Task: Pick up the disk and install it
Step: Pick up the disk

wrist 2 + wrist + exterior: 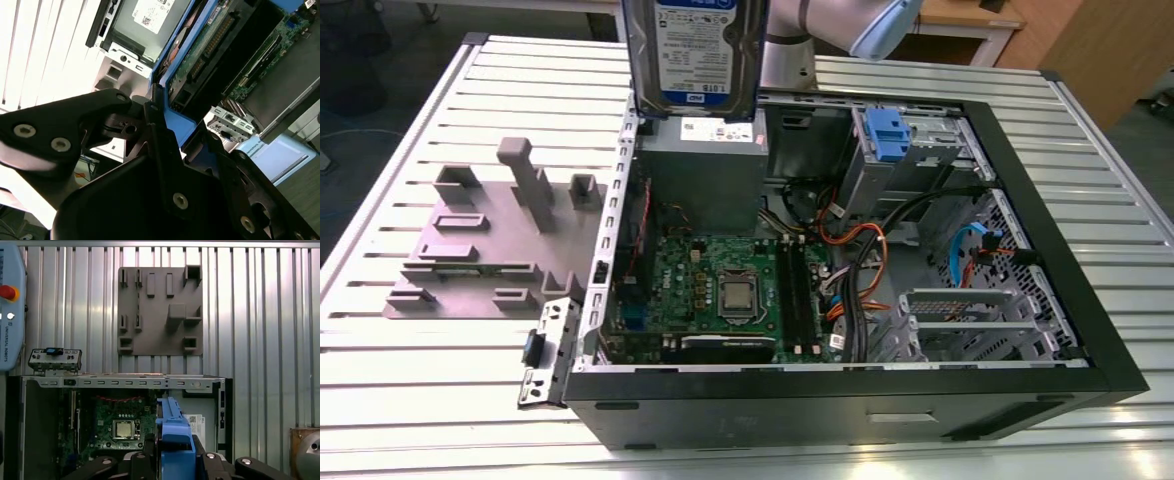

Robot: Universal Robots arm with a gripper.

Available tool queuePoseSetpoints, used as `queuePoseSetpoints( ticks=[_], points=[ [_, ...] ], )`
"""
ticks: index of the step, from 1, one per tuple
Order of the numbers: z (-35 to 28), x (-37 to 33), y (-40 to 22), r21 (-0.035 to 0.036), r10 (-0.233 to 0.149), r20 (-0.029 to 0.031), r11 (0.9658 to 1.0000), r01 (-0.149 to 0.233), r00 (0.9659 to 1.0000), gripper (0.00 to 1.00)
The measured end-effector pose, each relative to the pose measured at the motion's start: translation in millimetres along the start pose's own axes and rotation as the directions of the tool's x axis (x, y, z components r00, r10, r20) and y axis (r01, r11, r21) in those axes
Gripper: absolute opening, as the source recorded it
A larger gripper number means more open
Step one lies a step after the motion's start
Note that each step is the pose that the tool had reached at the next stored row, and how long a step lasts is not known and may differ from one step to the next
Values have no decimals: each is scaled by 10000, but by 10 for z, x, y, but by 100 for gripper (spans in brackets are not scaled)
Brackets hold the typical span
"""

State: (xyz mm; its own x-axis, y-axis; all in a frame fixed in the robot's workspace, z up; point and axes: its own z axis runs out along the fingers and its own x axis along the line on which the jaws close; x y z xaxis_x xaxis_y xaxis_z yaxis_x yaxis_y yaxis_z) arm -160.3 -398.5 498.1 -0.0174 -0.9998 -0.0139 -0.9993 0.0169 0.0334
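Observation:
The disk (692, 50), a silver hard drive with a white-and-blue label, hangs upright above the back corner of the open computer case (1041, 240), over the grey metal box (707, 165). In the first wrist view its blue carrier rail (174, 432) shows edge-on between the black fingers of my gripper (175, 460). In the second wrist view the gripper (182, 135) is shut on the disk (210, 55), whose blue rail and connector edge point down toward the case.
Inside the case lie the motherboard (720, 290), cables (854, 250) and a drive bay with a blue latch (886, 135). A grey fixture plate (480, 240) sits on the slatted table (400, 400) at the exterior view's left. A teach pendant (10, 305) shows in the first wrist view.

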Motion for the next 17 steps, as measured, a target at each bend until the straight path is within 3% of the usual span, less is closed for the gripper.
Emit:
queuePoseSetpoints(
  ticks=[4, 14, 17],
  points=[
    [3, 62, -3, 0, 4, -16, 10000, -4, 10000, 36],
    [18, 311, -8, 1, 9, -29, 10000, -9, 10000, 36],
    [24, 344, -25, 1, 16, -32, 10000, -16, 10000, 36]
  ],
)
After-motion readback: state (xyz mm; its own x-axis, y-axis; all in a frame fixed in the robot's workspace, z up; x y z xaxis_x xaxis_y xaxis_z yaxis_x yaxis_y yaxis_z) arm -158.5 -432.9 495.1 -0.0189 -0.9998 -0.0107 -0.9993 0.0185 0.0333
